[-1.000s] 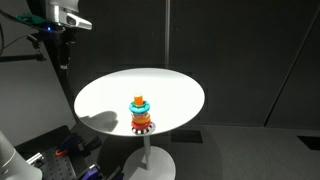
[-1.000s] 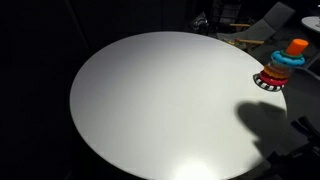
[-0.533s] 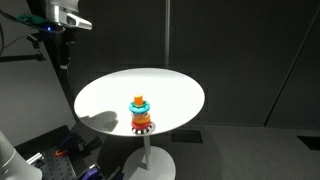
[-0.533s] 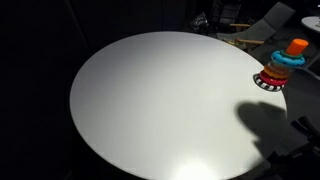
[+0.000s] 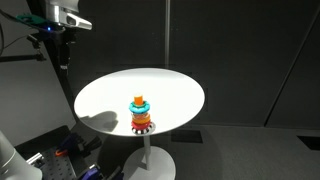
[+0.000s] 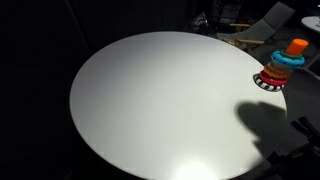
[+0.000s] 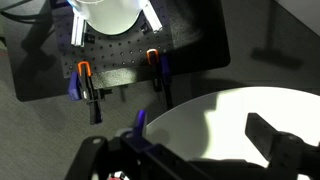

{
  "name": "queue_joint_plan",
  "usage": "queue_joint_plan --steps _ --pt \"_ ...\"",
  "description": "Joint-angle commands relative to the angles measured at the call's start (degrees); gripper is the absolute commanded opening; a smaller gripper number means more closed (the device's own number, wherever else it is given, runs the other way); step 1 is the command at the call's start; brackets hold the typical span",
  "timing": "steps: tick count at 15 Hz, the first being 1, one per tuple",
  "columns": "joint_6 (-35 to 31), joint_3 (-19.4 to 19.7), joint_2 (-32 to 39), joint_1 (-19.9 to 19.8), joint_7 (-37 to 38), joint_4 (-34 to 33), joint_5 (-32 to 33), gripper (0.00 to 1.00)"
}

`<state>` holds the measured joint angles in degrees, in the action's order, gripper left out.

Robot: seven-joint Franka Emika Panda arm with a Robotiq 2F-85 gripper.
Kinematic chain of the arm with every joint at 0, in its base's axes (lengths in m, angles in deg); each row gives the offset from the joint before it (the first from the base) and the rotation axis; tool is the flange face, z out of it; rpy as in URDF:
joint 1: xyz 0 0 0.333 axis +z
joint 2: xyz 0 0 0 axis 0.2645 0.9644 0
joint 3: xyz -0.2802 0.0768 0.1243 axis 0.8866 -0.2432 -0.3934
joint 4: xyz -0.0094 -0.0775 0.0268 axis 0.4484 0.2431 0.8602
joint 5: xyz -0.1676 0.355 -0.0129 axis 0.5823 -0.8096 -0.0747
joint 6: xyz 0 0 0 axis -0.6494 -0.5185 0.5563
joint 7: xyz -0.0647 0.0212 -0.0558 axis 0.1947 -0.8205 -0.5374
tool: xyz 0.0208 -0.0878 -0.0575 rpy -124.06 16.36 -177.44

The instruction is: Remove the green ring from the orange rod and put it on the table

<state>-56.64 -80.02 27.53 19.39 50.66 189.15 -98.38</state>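
The ring-stacking toy stands on the round white table (image 5: 170,92) near its front edge. The orange rod (image 5: 139,98) sticks out on top, above a turquoise ring (image 5: 140,105) and a black-and-white striped base (image 5: 141,124). In an exterior view the toy sits at the table's (image 6: 150,110) right rim: orange rod (image 6: 297,46), turquoise ring (image 6: 290,58), and under it orange and red rings. My gripper (image 5: 62,55) hangs high, off the table's left side, far from the toy. In the wrist view it (image 7: 185,140) is open and empty over the table's edge.
A perforated board with orange-and-blue clamps (image 7: 120,75) lies at my base beside the table. Blue and black gear (image 5: 60,155) sits by the white pedestal leg (image 5: 148,155). Dark curtains surround the scene. Chairs (image 6: 250,25) stand behind the table.
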Motion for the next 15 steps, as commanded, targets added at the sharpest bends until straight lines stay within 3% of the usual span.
queue_joint_plan --steps 1,6,15 --pt "0.22 -0.31 -0.02 -0.41 -0.2 -0.14 -0.13 1.0" --pt "-3.08 -1.02 1.24 -1.05 0.73 -0.84 0.7 1.0" --pt "-14.83 -0.35 6.64 -4.17 1.38 -0.48 5.28 1.0"
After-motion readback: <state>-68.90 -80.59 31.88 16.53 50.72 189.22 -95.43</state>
